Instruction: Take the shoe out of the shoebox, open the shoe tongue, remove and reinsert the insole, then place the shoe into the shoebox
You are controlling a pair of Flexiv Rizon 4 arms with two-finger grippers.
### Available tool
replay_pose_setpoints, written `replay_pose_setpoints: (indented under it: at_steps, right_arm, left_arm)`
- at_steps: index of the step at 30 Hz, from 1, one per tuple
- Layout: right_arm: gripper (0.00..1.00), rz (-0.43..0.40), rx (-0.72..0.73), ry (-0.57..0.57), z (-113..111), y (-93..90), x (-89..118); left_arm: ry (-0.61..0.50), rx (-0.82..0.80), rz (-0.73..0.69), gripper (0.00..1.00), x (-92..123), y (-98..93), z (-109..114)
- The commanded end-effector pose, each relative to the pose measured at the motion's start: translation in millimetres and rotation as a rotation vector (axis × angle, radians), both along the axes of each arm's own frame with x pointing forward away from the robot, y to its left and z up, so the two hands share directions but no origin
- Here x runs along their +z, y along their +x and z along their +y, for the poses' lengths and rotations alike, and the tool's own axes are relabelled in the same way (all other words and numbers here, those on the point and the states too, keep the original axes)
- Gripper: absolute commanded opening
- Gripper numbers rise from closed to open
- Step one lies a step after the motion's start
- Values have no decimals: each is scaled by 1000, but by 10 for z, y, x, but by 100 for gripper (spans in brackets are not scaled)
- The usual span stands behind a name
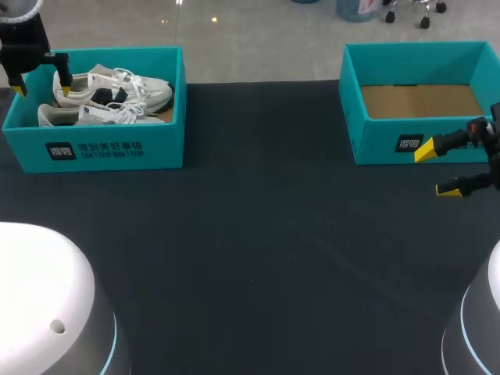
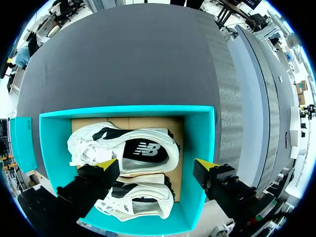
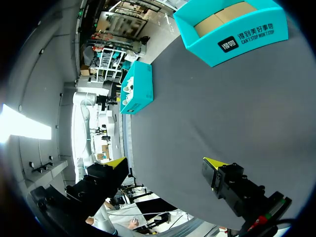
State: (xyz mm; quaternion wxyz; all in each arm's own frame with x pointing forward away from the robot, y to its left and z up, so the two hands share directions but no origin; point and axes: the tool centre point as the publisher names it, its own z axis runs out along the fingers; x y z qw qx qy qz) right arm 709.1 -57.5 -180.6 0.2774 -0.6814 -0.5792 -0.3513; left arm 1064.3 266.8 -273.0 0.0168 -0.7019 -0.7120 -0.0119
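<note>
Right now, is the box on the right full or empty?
Empty: the right box shows only its bare cardboard floor, no shoes.

L arm [image 1: 23, 35] comes in at the far-left corner, wrist approx. vertical. L end effector [image 1: 41, 89] points straight down, yellow-tipped fingers spread wide. R arm [image 1: 488, 152] comes in from the right edge, wrist turned sideways. R end effector [image 1: 437, 170] lies roughly level, pointing inward toward the middle, fingers also wide apart, one tip farther back than the other.
</note>
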Motion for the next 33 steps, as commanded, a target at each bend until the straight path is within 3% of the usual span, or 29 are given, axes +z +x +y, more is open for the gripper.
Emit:
replay_pose_setpoints:
  at_steps: [1,4,16,21,25,29,33]
  right_arm:
    - [100,1,0,-1,2,-1,-4]
    - [100,1,0,-1,2,-1,-4]
    - [100,1,0,-1,2,-1,-4]
    - [100,1,0,-1,2,-1,-4]
    - [100,1,0,-1,2,-1,-4]
    - [100,1,0,-1,2,-1,-4]
    - [100,1,0,-1,2,-1,-4]
  left_arm:
    - [2,6,-15,91,-85,-9,8]
    - [2,18,-9,75,-115,15,39]
    - [16,39,12,73,-304,40,238]
    - [15,36,10,57,-361,10,241]
    - [30,28,5,61,-412,-15,247]
    - [32,24,9,50,-471,-31,273]
    - [32,6,5,51,-534,-50,264]
